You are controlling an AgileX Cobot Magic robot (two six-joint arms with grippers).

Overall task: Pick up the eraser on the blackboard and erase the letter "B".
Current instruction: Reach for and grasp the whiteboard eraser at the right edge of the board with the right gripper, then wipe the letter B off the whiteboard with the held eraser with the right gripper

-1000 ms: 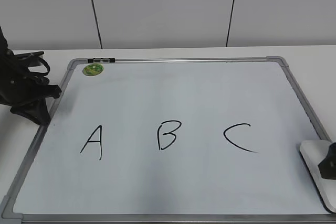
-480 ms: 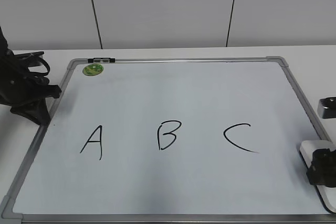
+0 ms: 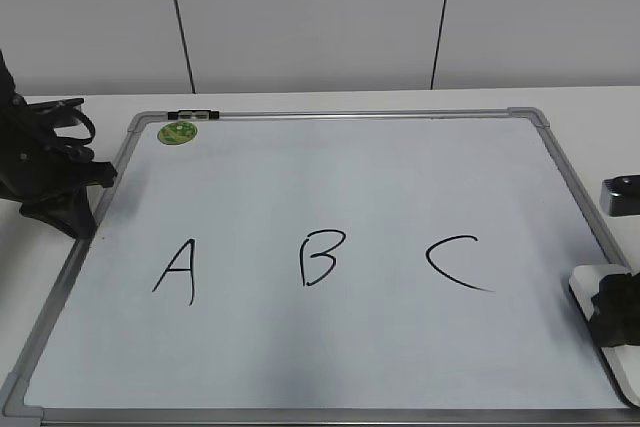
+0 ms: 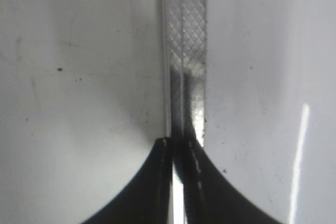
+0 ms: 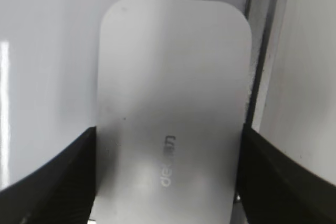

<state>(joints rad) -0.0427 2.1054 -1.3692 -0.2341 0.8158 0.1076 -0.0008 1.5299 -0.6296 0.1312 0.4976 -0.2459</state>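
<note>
The white eraser [image 3: 589,282] lies at the right edge of the blackboard [image 3: 350,114], mostly covered by my right gripper [image 3: 612,319]. In the right wrist view the eraser [image 5: 173,77] fills the frame, with grey lettering on top. The right gripper [image 5: 169,129] has one finger against each long side, shut on the eraser, which rests on the board. The black letter "B" [image 3: 322,258] is at the board's middle, well left of the eraser. My left gripper [image 3: 75,212] is shut and empty by the board's left frame; in the left wrist view its jaws [image 4: 181,142] are over the frame [image 4: 186,51].
A black "A" [image 3: 176,271] is left of the B and a black "C" [image 3: 455,262] is right of it, between the B and the eraser. A green sticker [image 3: 177,131] and a marker [image 3: 193,114] sit at the board's top left. A grey arm part [image 3: 622,195] shows at the right edge.
My right gripper has moved in from the right edge and settled over the eraser, with its fingers on both sides. The left arm has not moved.
</note>
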